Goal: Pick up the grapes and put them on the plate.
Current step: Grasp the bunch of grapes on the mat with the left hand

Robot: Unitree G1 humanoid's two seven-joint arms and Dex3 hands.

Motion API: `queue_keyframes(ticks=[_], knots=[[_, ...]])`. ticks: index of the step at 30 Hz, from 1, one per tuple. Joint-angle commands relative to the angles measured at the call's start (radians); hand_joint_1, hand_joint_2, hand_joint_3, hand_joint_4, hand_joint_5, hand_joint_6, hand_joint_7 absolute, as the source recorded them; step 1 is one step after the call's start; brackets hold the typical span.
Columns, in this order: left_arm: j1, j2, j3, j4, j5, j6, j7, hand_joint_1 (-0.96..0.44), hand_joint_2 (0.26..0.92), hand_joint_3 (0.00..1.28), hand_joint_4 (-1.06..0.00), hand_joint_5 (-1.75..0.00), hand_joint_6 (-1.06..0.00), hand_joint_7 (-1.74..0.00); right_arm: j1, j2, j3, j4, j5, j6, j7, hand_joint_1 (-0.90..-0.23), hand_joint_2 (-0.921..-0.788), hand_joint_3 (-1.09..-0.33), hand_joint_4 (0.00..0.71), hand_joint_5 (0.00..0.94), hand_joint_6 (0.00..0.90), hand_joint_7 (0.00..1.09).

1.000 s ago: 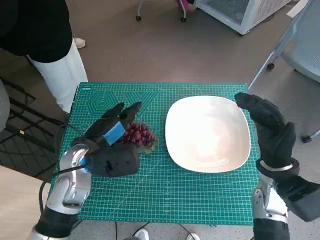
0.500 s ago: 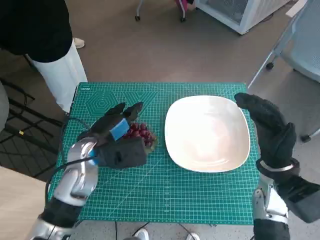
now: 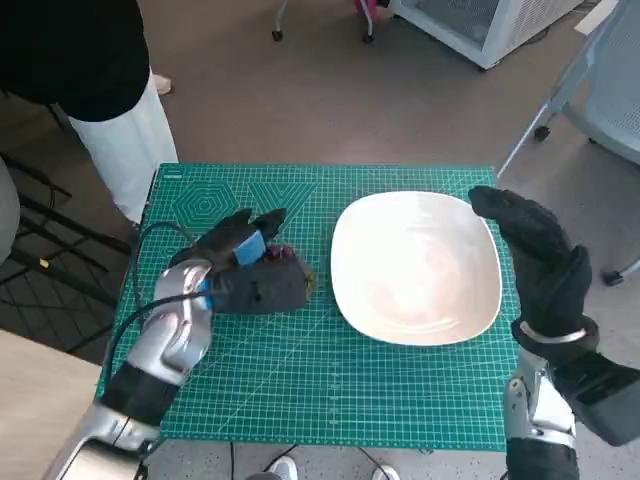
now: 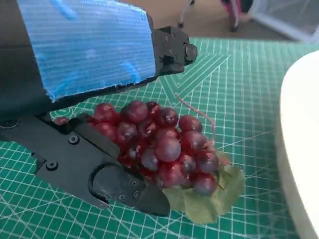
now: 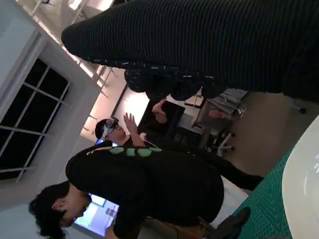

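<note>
The grapes (image 4: 164, 149) lay on the green mat (image 3: 330, 390) beside the white plate (image 3: 415, 268), on their leaf. My left hand (image 3: 250, 280) covered the bunch, fingers (image 4: 119, 184) open above it; they had not closed on it. My right hand (image 3: 540, 260) hung spread, holding nothing, at the plate's right edge.

Brown floor (image 3: 300, 90), a wheeled chair (image 3: 600, 90), and dark-paned windows (image 5: 25, 124).
</note>
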Motion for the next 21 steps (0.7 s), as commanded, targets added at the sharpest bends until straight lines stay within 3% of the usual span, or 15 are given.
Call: queue_keyframes(ticks=[1,13,21], knots=[[-0.071,-0.025,-0.029,0.149,-0.009,-0.028,0.035,-0.52,0.709,0.00,0.00,0.00,-0.09,-0.01,0.023,0.001,0.002,0.005,0.001,0.013,0.007,-0.557,-0.921,-0.691,0.197,0.002,-0.001,0.37],[-0.191,-0.095,-0.073,0.497,-0.040,-0.114,0.108,-0.54,0.718,0.00,0.00,0.00,-0.09,0.00,0.026,-0.002,-0.003,0.011,0.006,0.012,0.012,-0.564,-0.921,-0.686,0.200,0.002,-0.001,0.37],[-0.226,-0.128,-0.093,0.635,-0.060,-0.166,0.123,-0.53,0.717,0.00,0.00,0.00,-0.09,0.00,0.032,-0.005,-0.004,0.002,0.006,0.016,0.012,-0.563,-0.921,-0.686,0.200,0.002,-0.001,0.37]])
